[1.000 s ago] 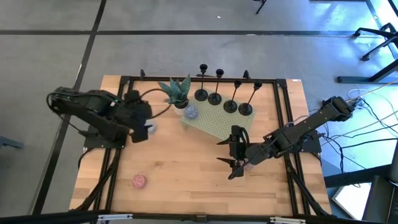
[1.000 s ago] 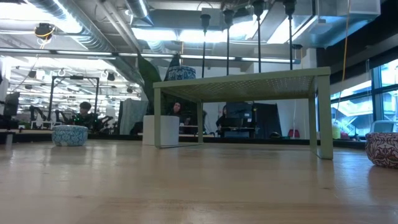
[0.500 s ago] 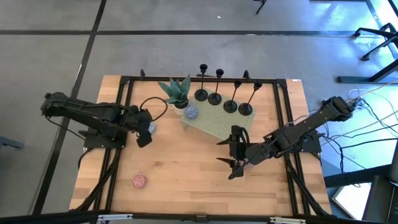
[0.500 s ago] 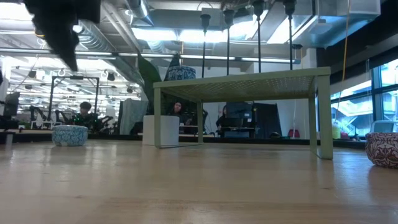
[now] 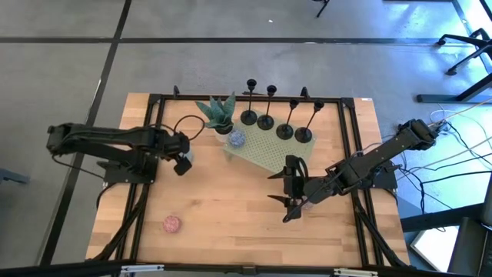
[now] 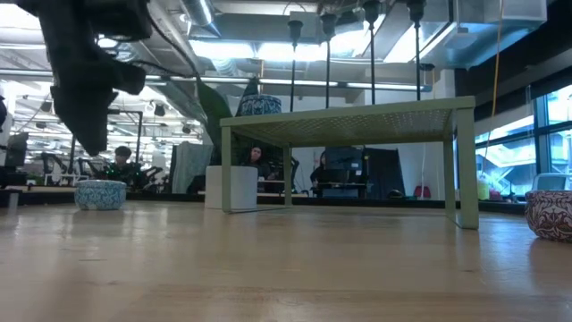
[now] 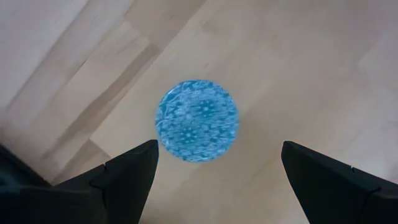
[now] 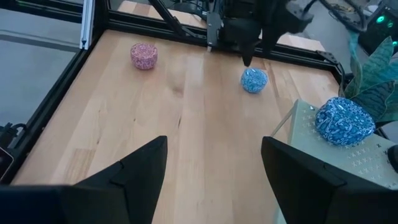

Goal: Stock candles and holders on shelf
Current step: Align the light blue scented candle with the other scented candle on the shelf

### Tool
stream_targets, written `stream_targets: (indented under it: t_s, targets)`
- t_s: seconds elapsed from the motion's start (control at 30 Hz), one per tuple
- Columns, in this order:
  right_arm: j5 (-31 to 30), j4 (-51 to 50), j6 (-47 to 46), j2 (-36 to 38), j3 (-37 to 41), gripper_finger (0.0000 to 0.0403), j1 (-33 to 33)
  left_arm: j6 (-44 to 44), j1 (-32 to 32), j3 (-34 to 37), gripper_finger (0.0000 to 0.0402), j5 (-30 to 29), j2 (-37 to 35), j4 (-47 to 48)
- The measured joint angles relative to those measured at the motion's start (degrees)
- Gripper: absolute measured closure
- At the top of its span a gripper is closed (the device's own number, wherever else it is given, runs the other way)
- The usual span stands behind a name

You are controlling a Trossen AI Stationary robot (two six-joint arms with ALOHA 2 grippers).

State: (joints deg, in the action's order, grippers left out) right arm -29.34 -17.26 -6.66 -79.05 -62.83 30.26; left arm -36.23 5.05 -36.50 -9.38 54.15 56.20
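A bluish speckled candle (image 7: 197, 121) lies flat on the wooden table by the left edge. My left gripper (image 7: 219, 149) hangs open right above it, pointing steeply down, one finger on each side and clear of it (image 6: 89, 98). A second bluish candle (image 5: 236, 138) sits on the near-left corner of the pale green shelf (image 5: 270, 152). Several black holders (image 5: 266, 121) stand by their disc bases along the shelf's far edge. A pink candle (image 5: 171, 224) lies at the near left of the table. My right gripper (image 5: 288, 201) hovers open and empty near the shelf's near edge.
A potted plant (image 5: 217, 111) stands just left of the shelf's far corner. A black frame rail (image 5: 154, 123) runs around the table. Bare wood lies between the pink candle and my right gripper. The shelf stands on legs (image 6: 465, 192) with open space beneath.
My left gripper has come down from high above the table and now hangs low over the bluish candle by the left edge. It has rolled at the wrist on the way, and its fingers have stayed open. My right arm has kept still.
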Motion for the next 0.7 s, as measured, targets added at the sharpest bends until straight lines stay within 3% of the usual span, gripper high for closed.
stream_targets:
  t_s: [0.27, 0.7]
  targets:
    - [0.0, 0.0, 0.5, 0.0, 0.0, 0.0139, 0.0, 2.9, 4.5, 6.0, 0.0064, 4.7, 0.1, -9.9]
    - [0.0, 0.0, 0.5, 0.0, 0.0, 0.0139, -0.6, 4.6, 9.4, 7.6, 0.0064, 4.1, 0.1, -10.4]
